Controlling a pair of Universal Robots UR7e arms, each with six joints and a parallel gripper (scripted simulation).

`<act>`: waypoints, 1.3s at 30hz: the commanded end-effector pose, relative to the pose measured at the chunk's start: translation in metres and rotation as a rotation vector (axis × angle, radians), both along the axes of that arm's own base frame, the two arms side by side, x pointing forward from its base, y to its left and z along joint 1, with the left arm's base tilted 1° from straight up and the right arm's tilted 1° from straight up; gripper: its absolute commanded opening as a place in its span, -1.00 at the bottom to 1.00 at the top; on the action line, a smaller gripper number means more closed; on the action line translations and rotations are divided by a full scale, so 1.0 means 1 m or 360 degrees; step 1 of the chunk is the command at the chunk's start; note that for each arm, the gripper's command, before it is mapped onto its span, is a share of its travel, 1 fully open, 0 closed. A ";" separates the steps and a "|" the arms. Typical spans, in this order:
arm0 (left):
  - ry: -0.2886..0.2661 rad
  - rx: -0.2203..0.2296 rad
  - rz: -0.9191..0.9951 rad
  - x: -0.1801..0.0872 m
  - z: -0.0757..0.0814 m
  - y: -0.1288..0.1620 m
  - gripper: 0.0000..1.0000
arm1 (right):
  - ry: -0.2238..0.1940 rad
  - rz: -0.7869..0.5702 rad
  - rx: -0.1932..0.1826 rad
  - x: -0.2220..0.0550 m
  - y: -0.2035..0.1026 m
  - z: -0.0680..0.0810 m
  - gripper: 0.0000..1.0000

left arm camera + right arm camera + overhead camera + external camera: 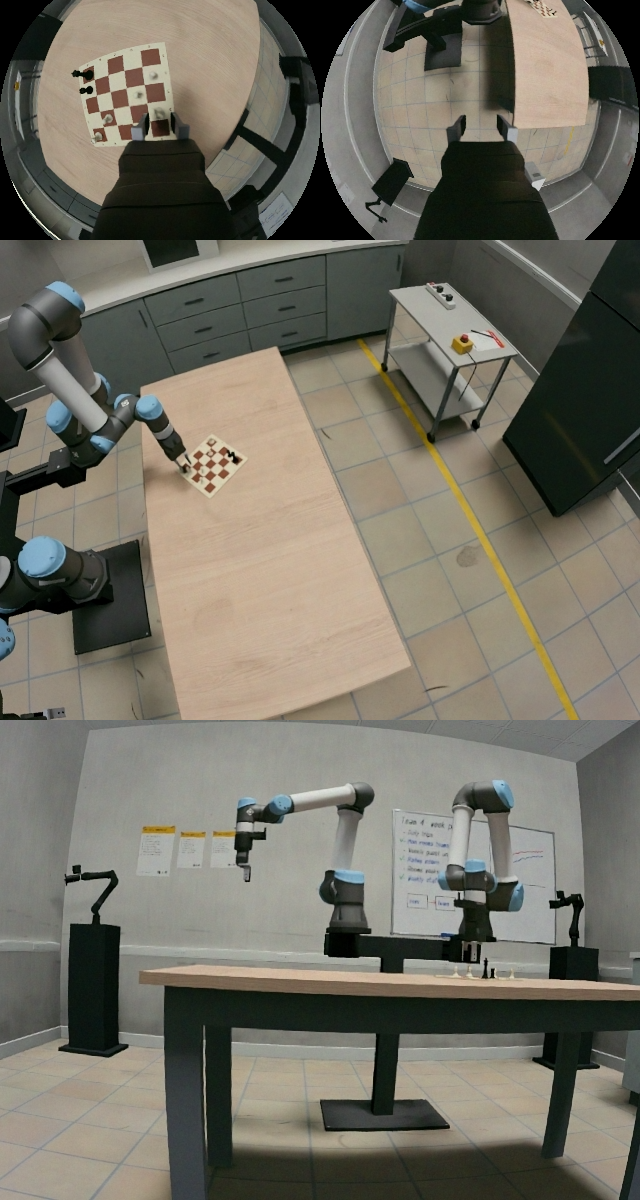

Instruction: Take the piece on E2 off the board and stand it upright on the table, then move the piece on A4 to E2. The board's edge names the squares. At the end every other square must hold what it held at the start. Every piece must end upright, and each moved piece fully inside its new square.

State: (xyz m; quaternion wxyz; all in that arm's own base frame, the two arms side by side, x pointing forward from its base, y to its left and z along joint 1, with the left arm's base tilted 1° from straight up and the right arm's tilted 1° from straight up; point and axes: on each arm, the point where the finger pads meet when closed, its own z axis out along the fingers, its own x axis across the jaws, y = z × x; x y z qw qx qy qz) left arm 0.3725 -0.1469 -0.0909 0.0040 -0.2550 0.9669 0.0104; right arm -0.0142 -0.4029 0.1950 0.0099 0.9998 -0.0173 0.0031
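The chessboard (210,494) (166,62) lies flat; its edge labels are too small to read. A tall black piece (88,75) (485,969) stands on one corner square, with a short black piece (88,90) beside it. Several white pieces stand upright, among them one (154,76) near the right edge, one (138,95) further in and two (107,119) (98,136) at lower left. My left gripper (185,466) (470,961) (159,119) is open, low over the board's near edge. A white piece (159,113) shows between its fingertips; contact is not visible. My right gripper (481,121) (247,878) is open and empty.
The wooden table (279,570) (547,75) extends around the board, mostly to the right arm's side. My right gripper hangs high, beyond the table's long edge on my side. The grey drawers (284,307) and a wheeled cart (421,312) stand off the table.
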 end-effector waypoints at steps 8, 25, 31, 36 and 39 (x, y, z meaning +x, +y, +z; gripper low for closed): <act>-0.0001 -0.0001 0.0000 0.000 0.000 0.000 0.45 | 0.0000 0.0000 -0.0002 0.000 0.000 0.000 1.00; -0.0001 -0.0001 0.0000 0.000 -0.023 0.000 0.45 | 0.0000 0.0000 -0.0002 0.000 0.000 0.000 1.00; -0.0001 -0.0001 0.0000 0.000 -0.034 0.001 0.45 | 0.0000 0.0000 -0.0002 0.000 0.000 0.000 1.00; -0.0001 -0.0001 0.0000 0.000 -0.037 0.001 0.45 | 0.0000 0.0000 -0.0002 0.000 0.000 0.000 1.00; -0.0001 -0.0001 0.0000 0.000 -0.037 0.001 0.45 | 0.0000 0.0000 -0.0002 0.000 0.000 0.000 1.00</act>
